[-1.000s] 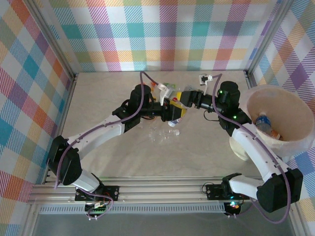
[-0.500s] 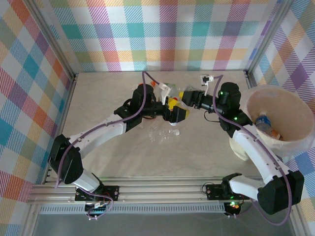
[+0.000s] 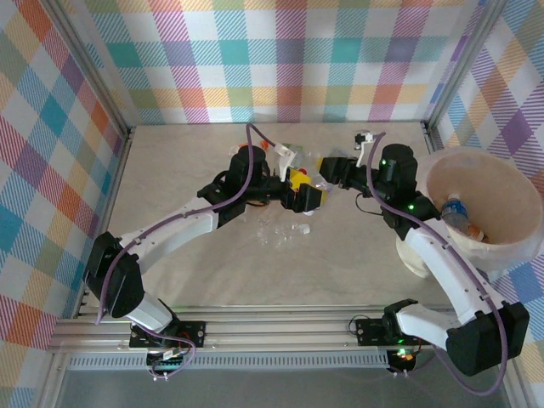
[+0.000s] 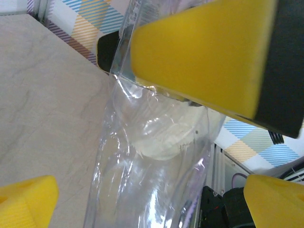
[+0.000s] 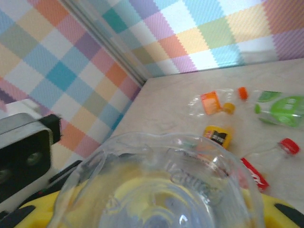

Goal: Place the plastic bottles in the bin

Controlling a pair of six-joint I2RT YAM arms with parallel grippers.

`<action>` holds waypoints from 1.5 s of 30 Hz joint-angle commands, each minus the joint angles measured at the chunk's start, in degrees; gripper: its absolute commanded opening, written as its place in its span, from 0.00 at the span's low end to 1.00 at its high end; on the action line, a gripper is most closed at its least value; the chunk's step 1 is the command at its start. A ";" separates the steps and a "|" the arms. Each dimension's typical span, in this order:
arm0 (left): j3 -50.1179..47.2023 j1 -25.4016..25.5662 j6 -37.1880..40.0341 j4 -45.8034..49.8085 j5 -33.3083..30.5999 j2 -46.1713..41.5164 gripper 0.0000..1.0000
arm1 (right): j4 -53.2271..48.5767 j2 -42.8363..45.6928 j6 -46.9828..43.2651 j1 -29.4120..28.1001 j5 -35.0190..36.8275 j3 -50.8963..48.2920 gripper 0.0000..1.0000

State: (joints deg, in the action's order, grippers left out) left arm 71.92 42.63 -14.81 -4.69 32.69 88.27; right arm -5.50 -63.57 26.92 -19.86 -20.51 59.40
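A clear plastic bottle (image 3: 318,180) hangs above the table's middle between my two grippers. My right gripper (image 3: 330,173) is shut on it; its ribbed base (image 5: 156,185) looms in front of the right gripper (image 5: 156,216). My left gripper (image 3: 303,188) stands open around the same bottle (image 4: 156,161), its yellow fingertips (image 4: 23,204) apart from it on both sides. The right arm's yellow pad (image 4: 204,52) presses on the bottle from above. The cream-white bin (image 3: 438,170) sits at the right with a blue-labelled bottle (image 3: 454,210) inside.
Another clear bottle (image 3: 284,235) with a white cap lies on the table below the grippers. Further bottles lie toward the back wall: orange-labelled (image 5: 209,103), yellow-capped (image 5: 217,136), green-labelled (image 5: 280,107) and red-labelled (image 5: 255,174). Plaid walls enclose three sides.
The left gripper has opened and let go of the clear bottle. The right gripper has closed on it and drawn back slightly toward the right.
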 commanded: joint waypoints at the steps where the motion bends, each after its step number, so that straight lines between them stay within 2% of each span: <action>1: -0.34 0.41 -1.55 -2.96 -2.31 -2.28 1.00 | -5.14 1.34 -5.61 -0.27 6.94 4.17 0.43; 12: -0.72 3.71 -3.16 -5.57 -7.44 -2.84 1.00 | -17.24 1.42 -22.22 -0.27 27.60 16.70 0.44; 17: 0.74 4.90 -3.03 -5.08 -8.05 -1.33 1.00 | -15.51 2.79 -31.05 -0.18 35.30 20.25 0.44; 21: 1.85 5.09 -3.12 -4.81 -8.08 0.16 1.00 | -15.47 2.25 -39.53 0.97 46.83 23.35 0.44; 24: 2.33 5.10 -3.34 -4.72 -8.51 0.84 1.00 | -16.27 2.18 -42.82 4.43 51.98 24.91 0.44; 31: 2.61 5.10 -3.52 -4.55 -11.27 1.25 1.00 | -25.09 3.72 -40.30 19.07 53.51 26.72 0.44; 37: 1.74 5.11 -4.32 -6.42 -13.41 1.08 1.00 | -33.79 2.62 -39.68 27.01 58.37 26.94 0.44; 45: 1.72 5.14 -5.92 -5.79 -14.03 1.62 1.00 | -31.18 3.54 -42.32 35.99 59.89 22.04 0.44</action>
State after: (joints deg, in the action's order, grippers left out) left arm 72.84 47.03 -19.57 -9.17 19.42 89.45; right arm -37.58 -60.82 -14.09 13.89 37.50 83.05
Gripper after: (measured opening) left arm 0.998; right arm 0.449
